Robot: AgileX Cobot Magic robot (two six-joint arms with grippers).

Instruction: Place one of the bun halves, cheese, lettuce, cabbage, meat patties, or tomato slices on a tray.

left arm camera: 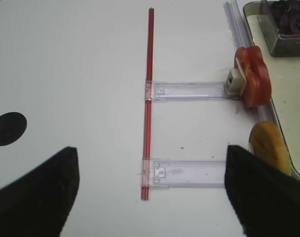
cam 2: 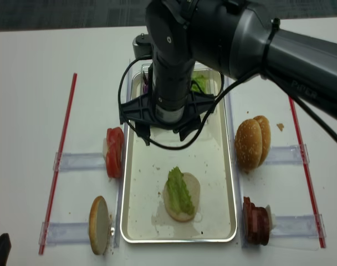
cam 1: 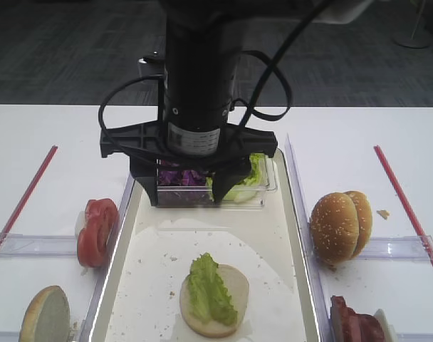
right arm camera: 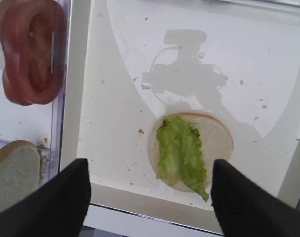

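A bun half (cam 1: 234,281) topped with a lettuce leaf (cam 1: 208,288) lies on the white tray (cam 1: 131,235), near its front. Above the tray's middle hangs my right gripper (cam 1: 184,192), open and empty. From the right wrist the bun half (right arm camera: 216,140) and lettuce (right arm camera: 182,153) show between the spread fingers (right arm camera: 56,202). Tomato slices (cam 1: 97,231) and another bun half (cam 1: 45,315) stand left of the tray; bun halves (cam 1: 341,224) and meat patties (cam 1: 355,324) stand to its right. My left gripper (left arm camera: 150,197) is open over the bare table, left of the tomato slices (left arm camera: 253,76).
A clear container with purple cabbage (cam 1: 181,177) and lettuce (cam 1: 251,174) sits at the tray's far end, under the right arm. Red strips (cam 1: 24,196) (cam 1: 405,203) border both sides of the table. Clear plastic holders (left arm camera: 189,91) carry the food beside the tray.
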